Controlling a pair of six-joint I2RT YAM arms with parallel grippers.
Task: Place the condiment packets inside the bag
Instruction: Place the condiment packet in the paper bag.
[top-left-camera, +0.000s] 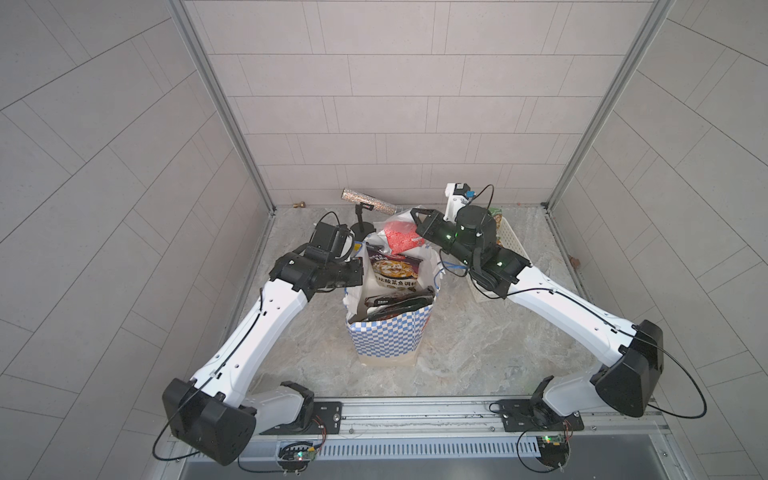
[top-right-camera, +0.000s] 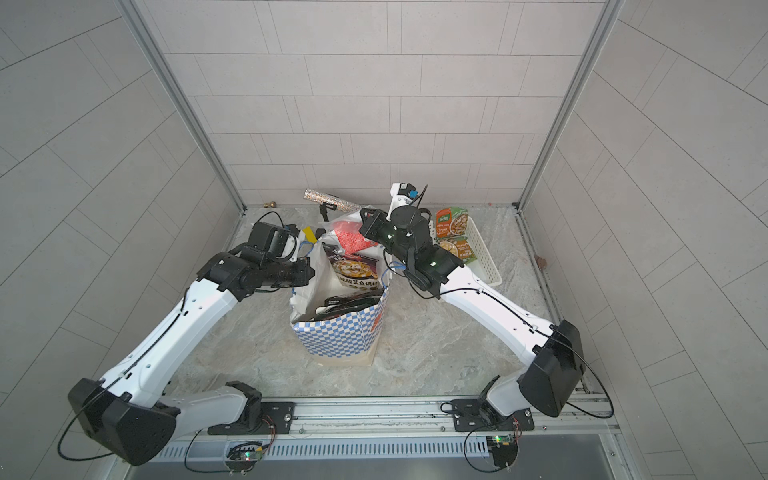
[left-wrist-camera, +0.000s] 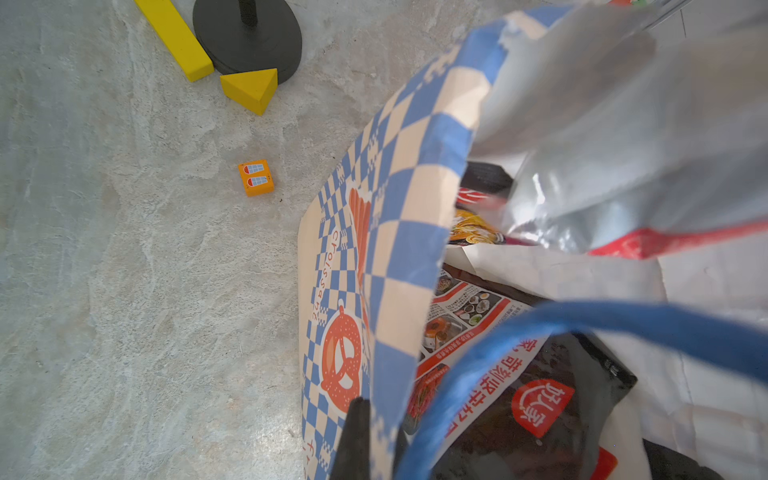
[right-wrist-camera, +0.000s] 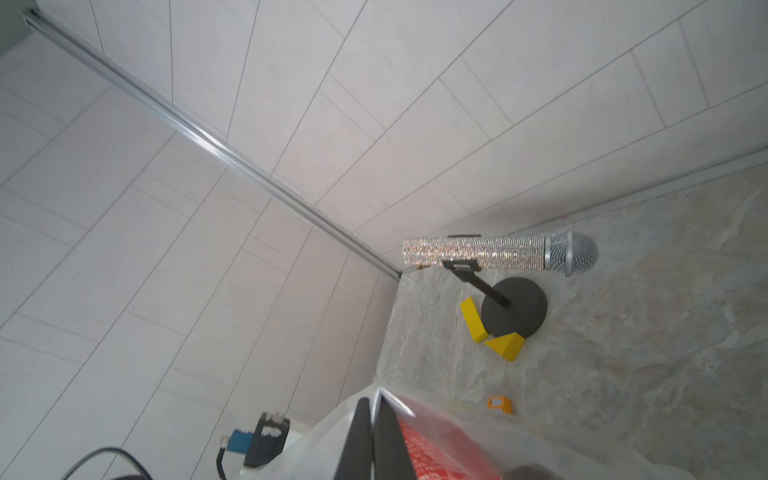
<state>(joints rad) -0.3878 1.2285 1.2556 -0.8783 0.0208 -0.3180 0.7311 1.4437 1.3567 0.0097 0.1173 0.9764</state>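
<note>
marbled tabletop (top-left-camera: 478, 353) carries bag (top-left-camera: 386, 340), basket (top-right-camera: 487, 259), mic stand (right-wrist-camera: 523, 309), yellow blocks (left-wrist-camera: 249, 89).

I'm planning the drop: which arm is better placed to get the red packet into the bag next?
Right. The right tool is shut on the red packet above the open bag; the left tool pinches the bag rim, likely holding it open.

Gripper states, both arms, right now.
Left gripper: shut on the bag, pinching its rim.
Right gripper: shut on the red packet.
</note>
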